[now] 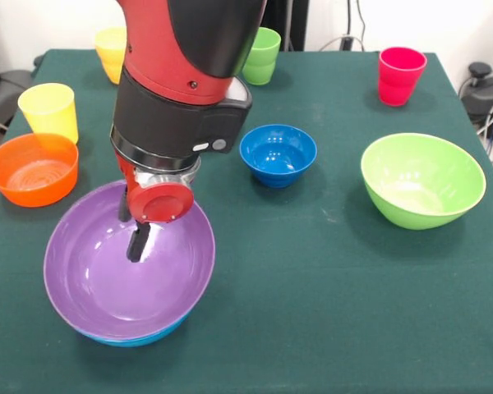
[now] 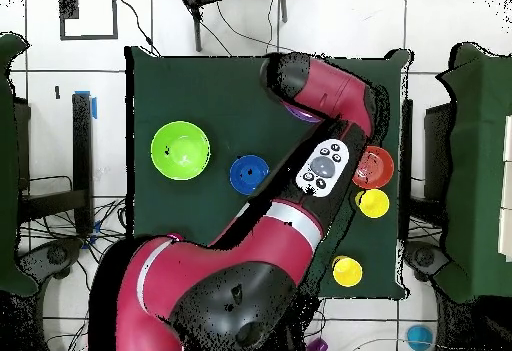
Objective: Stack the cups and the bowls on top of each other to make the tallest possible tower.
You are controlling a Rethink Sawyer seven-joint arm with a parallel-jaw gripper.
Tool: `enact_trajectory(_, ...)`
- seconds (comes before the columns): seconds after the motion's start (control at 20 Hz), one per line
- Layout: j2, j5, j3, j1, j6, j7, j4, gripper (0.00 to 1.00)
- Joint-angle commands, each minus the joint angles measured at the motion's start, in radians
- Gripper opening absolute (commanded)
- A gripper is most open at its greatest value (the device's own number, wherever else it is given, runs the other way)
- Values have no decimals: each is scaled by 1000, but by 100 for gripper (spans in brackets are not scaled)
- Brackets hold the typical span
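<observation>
Front view. Dark green table (image 1: 329, 295), carrying:
- Wide purple bowl (image 1: 99, 287), near left — nested in the large blue bowl (image 1: 135, 338), of which only a thin rim shows beneath its front edge. This two-bowl stack is all of the tower in sight.
- Red and black arm (image 1: 189, 57) coming down from the top edge; its gripper (image 1: 136, 245) hangs inside the purple bowl, above the rear part of the hollow. Two dark fingers show, one at the left edge of the red round housing and one below it; the jaws are apart.
- Small orange bowl (image 1: 33, 168), left edge, upright, just behind the purple bowl and apart from it.
- Yellow cup (image 1: 49, 111), just behind the orange bowl.
- Orange-yellow cup (image 1: 111, 51), far left, partly hidden by the arm.
- Light green cup (image 1: 263, 56), far centre, beside the arm.
- Red cup (image 1: 400, 75), far right, standing alone.
- Small blue bowl (image 1: 278, 154), centre, upright.
- Large light green bowl (image 1: 422, 180), right, upright, well apart from the blue one.

Overhead view — turned half round.
- Arm (image 2: 320, 167) crossing the table (image 2: 200, 87) diagonally from the base at the bottom; its end covers the purple bowl (image 2: 300, 114), only a sliver showing. Gripper hidden.
- Light green bowl (image 2: 181, 151), left.
- Small blue bowl (image 2: 248, 174), just beside it.
- Orange bowl (image 2: 376, 167), right, half under the arm.
- Yellow cup (image 2: 372, 204) below it; orange-yellow cup (image 2: 347, 271) nearer the base.
</observation>
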Motion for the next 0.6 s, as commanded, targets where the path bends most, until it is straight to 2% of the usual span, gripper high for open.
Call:
enact_trajectory(0.05, 24, 24, 59, -8, 110, 219, -35, 100)
enact_trajectory(0.6, 60, 47, 25, -6, 117, 234, -76, 100)
